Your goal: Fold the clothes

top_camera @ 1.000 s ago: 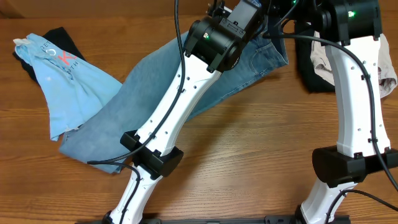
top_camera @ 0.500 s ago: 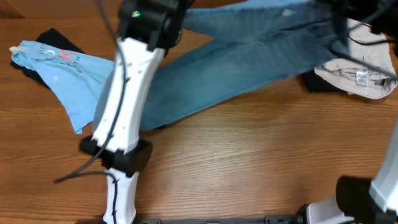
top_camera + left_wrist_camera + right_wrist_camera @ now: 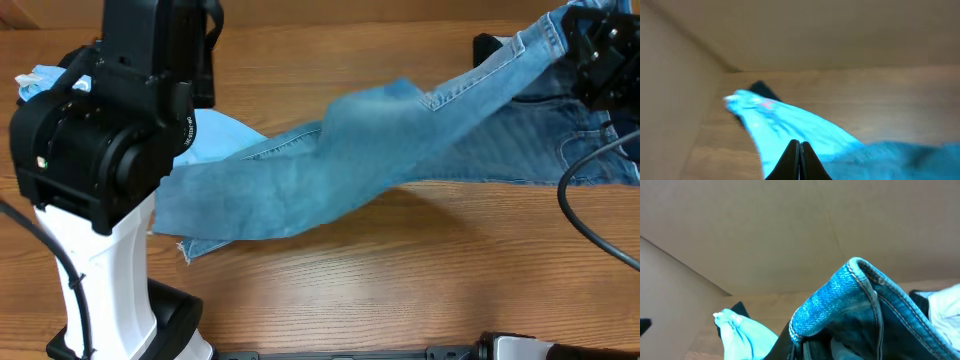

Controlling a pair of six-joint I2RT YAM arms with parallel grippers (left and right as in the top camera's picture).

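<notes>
The right gripper's (image 3: 592, 55) jaws are clamped on the bunched waistband of the light-blue jeans (image 3: 400, 140). That end is held up at the far right, and the legs trail left onto the surface (image 3: 400, 280). The left gripper's (image 3: 799, 150) jaws are pressed together with nothing between them, and the pale-blue T-shirt (image 3: 785, 120) lies just ahead.

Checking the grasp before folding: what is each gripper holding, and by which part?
The right gripper pinches the jeans by a thick stitched edge; the left gripper looks shut on nothing.

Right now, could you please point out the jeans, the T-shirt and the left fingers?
jeans (image 3: 330, 170): overhead view, mid-leg.
T-shirt (image 3: 785, 122): left wrist view, its middle.
left fingers (image 3: 790, 165): left wrist view, one dark finger.
</notes>
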